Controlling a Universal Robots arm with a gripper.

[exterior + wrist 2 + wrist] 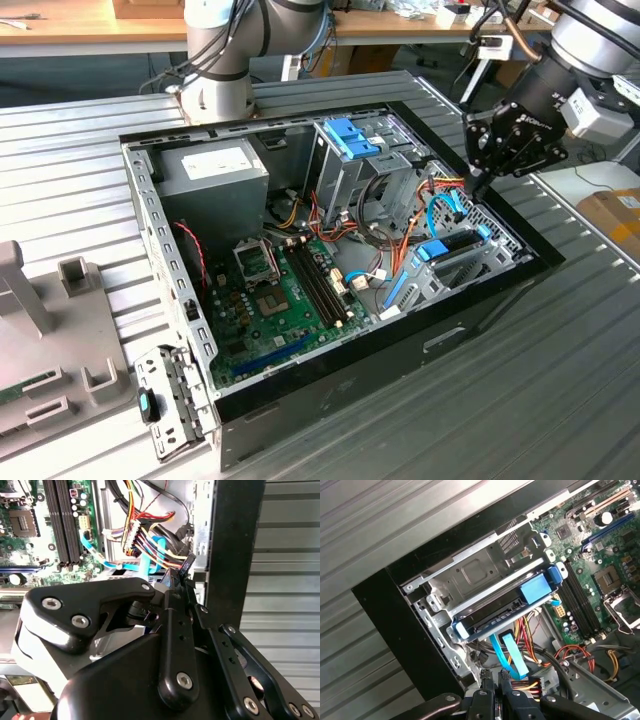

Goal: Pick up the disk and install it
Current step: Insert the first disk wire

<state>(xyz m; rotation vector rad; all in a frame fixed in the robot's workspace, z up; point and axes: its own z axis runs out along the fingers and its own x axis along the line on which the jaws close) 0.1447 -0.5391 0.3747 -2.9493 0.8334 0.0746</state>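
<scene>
I find the disk (pixel 460 241) lying flat in the low drive bay (pixel 470 265) at the exterior view's right side of the open computer case (pixel 400 352), towards its near corner. Its blue rails and end tab are level with the bay frame. In the first wrist view the disk (pixel 502 612) sits between the bay's silver rails, and a flat blue cable (pixel 512 657) runs from its end towards the arm. The gripper (pixel 480 186) hangs over the right wall of the case, just beyond the far end of the disk and apart from it. In both wrist views the gripper (pixel 496 682) (pixel 181 575) has its fingers drawn together to a narrow point and does not hold the disk. The tips are just beside the blue cable and the bundle of coloured wires (pixel 145 535); I cannot tell whether they touch either. The motherboard (pixel 290 290) lies left of the bay. The case rests on a ribbed metal table (pixel 560 400).
</scene>
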